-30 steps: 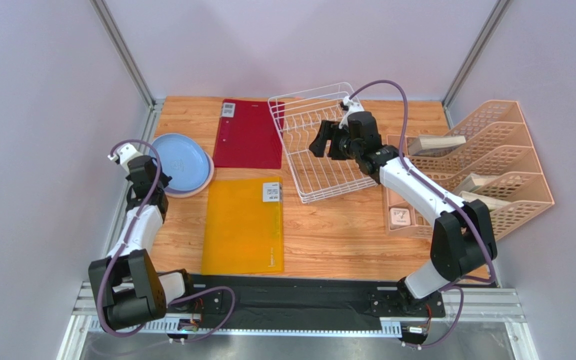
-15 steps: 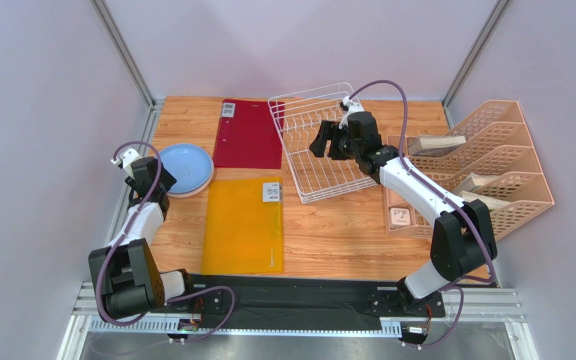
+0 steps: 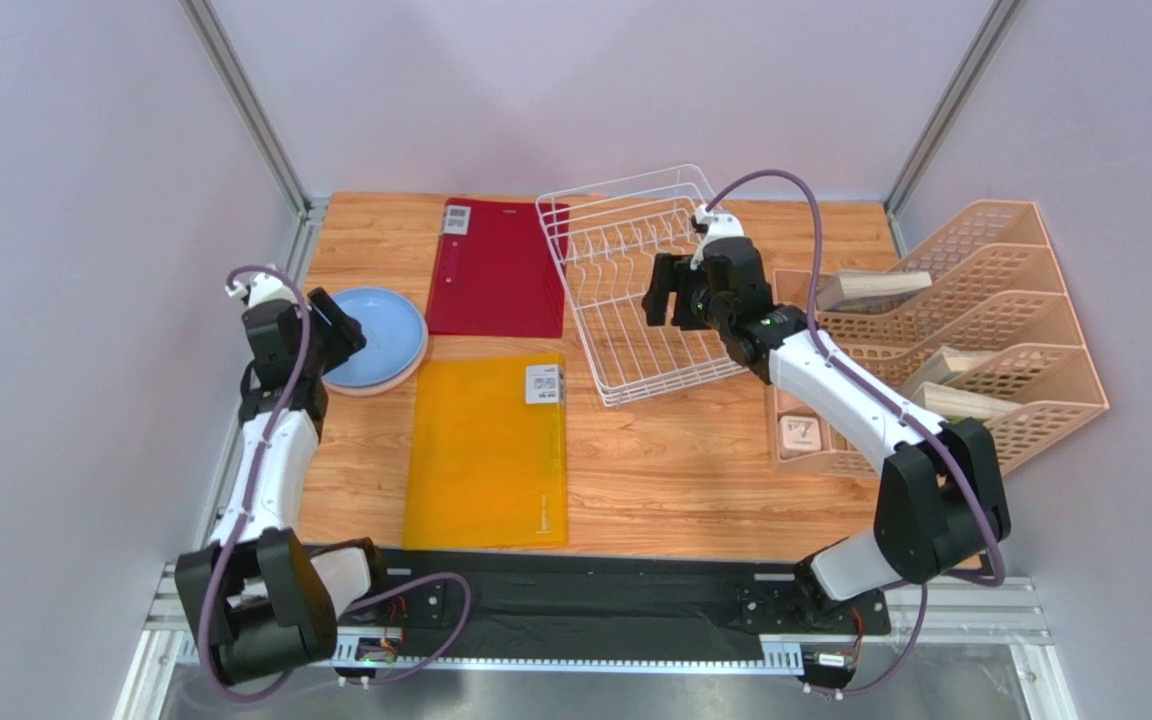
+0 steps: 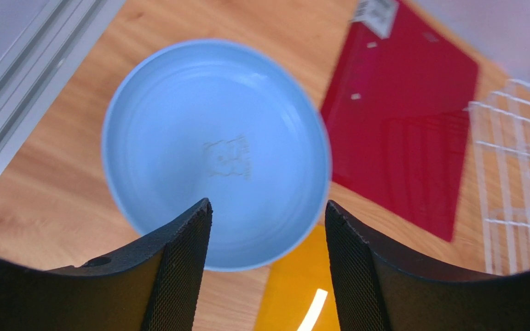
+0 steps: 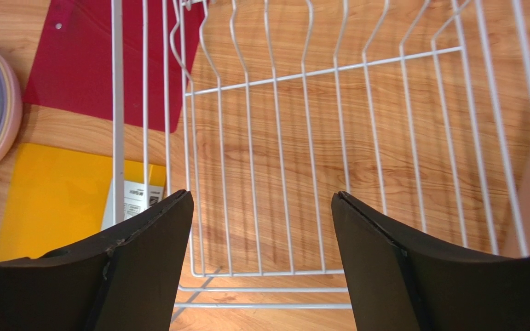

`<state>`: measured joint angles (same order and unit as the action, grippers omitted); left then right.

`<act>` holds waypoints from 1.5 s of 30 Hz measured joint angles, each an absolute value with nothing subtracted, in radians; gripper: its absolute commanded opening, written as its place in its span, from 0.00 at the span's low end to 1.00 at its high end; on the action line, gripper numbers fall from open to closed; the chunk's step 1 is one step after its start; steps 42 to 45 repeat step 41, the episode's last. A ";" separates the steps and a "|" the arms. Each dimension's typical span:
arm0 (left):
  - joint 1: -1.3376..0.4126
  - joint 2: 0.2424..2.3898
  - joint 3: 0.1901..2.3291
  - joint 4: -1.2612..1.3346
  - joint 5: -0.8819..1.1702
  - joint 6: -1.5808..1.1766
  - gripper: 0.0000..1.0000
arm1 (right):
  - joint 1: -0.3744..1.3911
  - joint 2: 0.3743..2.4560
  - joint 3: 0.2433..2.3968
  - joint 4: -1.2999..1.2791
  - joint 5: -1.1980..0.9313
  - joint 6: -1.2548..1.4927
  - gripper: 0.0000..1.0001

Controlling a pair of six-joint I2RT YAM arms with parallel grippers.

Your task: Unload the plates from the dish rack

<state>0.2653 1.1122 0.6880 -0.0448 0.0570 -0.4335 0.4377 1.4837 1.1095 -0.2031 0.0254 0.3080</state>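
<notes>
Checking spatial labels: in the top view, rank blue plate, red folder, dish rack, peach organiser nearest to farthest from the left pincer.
1. blue plate, beside the left pincer
2. red folder, back left-centre
3. dish rack, back centre
4. peach organiser, far right

Right tool (image 3: pixel 668 305) hangs over the dish rack (image 3: pixel 615 357); plates (image 3: pixel 382 333) lie stacked far left.

Left pincer (image 4: pixel 268 210) spread wide, angled down; right pincer (image 5: pixel 261 200) spread wide, extended forward.
</notes>
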 measured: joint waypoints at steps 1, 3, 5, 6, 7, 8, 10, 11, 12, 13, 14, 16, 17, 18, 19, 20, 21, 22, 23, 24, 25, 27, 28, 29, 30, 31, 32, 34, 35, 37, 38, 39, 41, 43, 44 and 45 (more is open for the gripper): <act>0.265 1.084 0.698 -0.047 0.097 -0.426 0.78 | 0.438 1.472 1.102 -0.203 0.046 0.294 0.80; 0.265 1.026 0.710 -0.049 0.172 -0.411 0.90 | 0.438 1.447 1.090 -0.203 0.080 0.265 0.87; 0.264 0.957 0.712 -0.049 0.254 -0.407 0.95 | 0.438 1.412 1.065 -0.186 0.108 0.240 0.93; 0.263 0.930 0.712 -0.049 0.288 -0.406 0.95 | 0.438 1.395 1.051 -0.179 0.118 0.230 1.00; 0.263 0.908 0.712 -0.048 0.314 -0.405 1.00 | 0.438 1.371 1.032 -0.167 0.131 0.219 1.00; 0.261 0.884 0.711 -0.048 0.344 -0.406 1.00 | 0.438 1.351 1.015 -0.159 0.141 0.210 1.00; 0.255 0.850 0.708 -0.042 0.393 -0.408 1.00 | 0.438 1.316 0.987 -0.143 0.164 0.192 1.00; 0.249 0.837 0.707 -0.039 0.418 -0.410 1.00 | 0.438 1.302 0.975 -0.130 0.177 0.183 1.00; 0.245 0.830 0.706 -0.035 0.434 -0.410 1.00 | 0.438 1.291 0.965 -0.120 0.193 0.174 1.00; 0.237 0.822 0.706 -0.035 0.450 -0.410 1.00 | 0.438 1.283 0.955 -0.111 0.213 0.165 1.00; 0.231 0.818 0.706 -0.035 0.462 -0.410 1.00 | 0.438 1.277 0.949 -0.103 0.234 0.157 1.00; 0.220 0.807 0.706 -0.035 0.482 -0.410 1.00 | 0.438 1.272 0.941 -0.094 0.276 0.139 1.00; 0.216 0.803 0.706 -0.035 0.489 -0.410 1.00 | 0.438 1.271 0.940 -0.092 0.294 0.131 1.00; 0.214 0.798 0.706 -0.035 0.497 -0.410 1.00 | 0.438 1.269 0.938 -0.089 0.310 0.125 1.00; 0.213 0.794 0.706 -0.035 0.504 -0.410 1.00 | 0.438 1.265 0.933 -0.088 0.328 0.118 1.00; 0.212 0.792 0.706 -0.035 0.509 -0.411 1.00 | 0.438 1.260 0.929 -0.087 0.342 0.113 1.00; 0.211 0.792 0.706 -0.035 0.516 -0.412 1.00 | 0.437 1.255 0.925 -0.086 0.360 0.107 1.00; 0.210 0.792 0.706 -0.035 0.520 -0.413 1.00 | 0.434 1.249 0.921 -0.085 0.375 0.102 1.00; 0.207 0.793 0.706 -0.038 0.523 -0.413 1.00 | 0.429 1.243 0.916 -0.084 0.389 0.098 1.00; 0.203 0.793 0.706 -0.041 0.524 -0.412 1.00 | 0.423 1.239 0.914 -0.084 0.399 0.096 1.00; 0.198 0.793 0.706 -0.043 0.523 -0.411 1.00 | 0.408 1.234 0.910 -0.083 0.409 0.095 1.00; 0.191 0.793 0.706 -0.044 0.522 -0.406 1.00 | 0.362 1.222 0.898 -0.079 0.422 0.095 1.00; 0.189 0.793 0.706 -0.044 0.521 -0.405 1.00 | 0.333 1.216 0.891 -0.079 0.427 0.097 1.00; 0.188 0.793 0.706 -0.045 0.519 -0.403 1.00 | 0.311 1.209 0.884 -0.078 0.428 0.098 1.00; 0.185 0.793 0.706 -0.045 0.515 -0.401 1.00 | 0.289 1.200 0.876 -0.079 0.427 0.101 1.00; 0.179 0.793 0.706 -0.044 0.514 -0.399 1.00 | 0.266 1.187 0.868 -0.078 0.427 0.105 1.00; 0.175 0.793 0.706 -0.044 0.511 -0.395 1.00 | 0.249 1.173 0.860 -0.079 0.427 0.108 1.00; 0.162 0.796 0.711 -0.049 0.506 -0.390 1.00 | 0.232 1.140 0.845 -0.079 0.419 0.112 1.00; 0.156 0.799 0.717 -0.051 0.504 -0.387 1.00 | 0.231 1.127 0.842 -0.078 0.411 0.115 1.00; 0.143 0.805 0.731 -0.055 0.495 -0.382 1.00 | 0.232 1.100 0.839 -0.076 0.390 0.118 1.00; 0.138 0.805 0.736 -0.056 0.490 -0.381 1.00 | 0.232 1.091 0.838 -0.076 0.382 0.120 1.00; 0.131 0.805 0.744 -0.058 0.485 -0.379 1.00 | 0.233 1.084 0.838 -0.074 0.374 0.123 1.00; 0.118 0.805 0.756 -0.063 0.476 -0.376 1.00 | 0.232 1.079 0.838 -0.069 0.364 0.126 1.00; 0.118 0.805 0.756 -0.063 0.476 -0.376 1.00 | 0.232 1.079 0.838 -0.069 0.364 0.126 1.00; 0.118 0.805 0.756 -0.063 0.476 -0.376 1.00 | 0.232 1.079 0.838 -0.069 0.364 0.126 1.00; 0.118 0.805 0.756 -0.063 0.476 -0.376 1.00 | 0.232 1.079 0.838 -0.069 0.364 0.126 1.00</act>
